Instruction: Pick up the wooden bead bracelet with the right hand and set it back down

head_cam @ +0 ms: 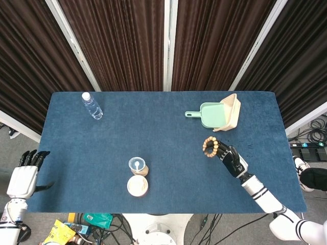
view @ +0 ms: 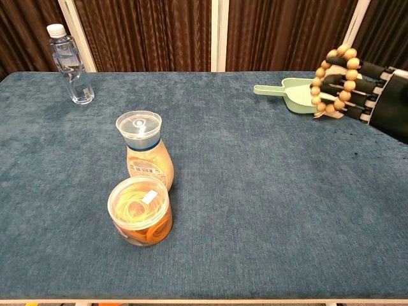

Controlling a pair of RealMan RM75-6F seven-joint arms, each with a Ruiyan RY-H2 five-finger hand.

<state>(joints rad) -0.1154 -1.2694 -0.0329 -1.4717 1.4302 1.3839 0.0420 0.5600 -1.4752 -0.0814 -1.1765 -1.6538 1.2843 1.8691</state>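
1. Beads first: the wooden bead bracelet (view: 336, 81) hangs looped around the fingers of my right hand (view: 373, 95), up in the air above the desk (view: 255, 191). It is not touching the blue cloth.
2. My right hand is holding the bracelet with its fingers poking through the ring. The fingers look mostly straight, so I think the ring could slide off if I tip them down too fast.
3. I judge the lift is done and the job now is to set it back down. I would lower the hand slowly, straight down, until the beads lie on the cloth.
4. Then I would pull the fingers back out of the ring, low and gentle, so the beads do not drag or roll.
5. The green dustpan (head_cam: 212, 114) and its tan brush (head_cam: 232, 113) sit just behind the hand, so I would stay on the near side of them.
6. The two jars (view: 141, 191) and the water bottle (view: 69, 64) are well apart, so no worry there.
7. My left hand (head_cam: 25, 173) hangs off the left edge of the desk, fingers apart, holding nothing. I leave it there.
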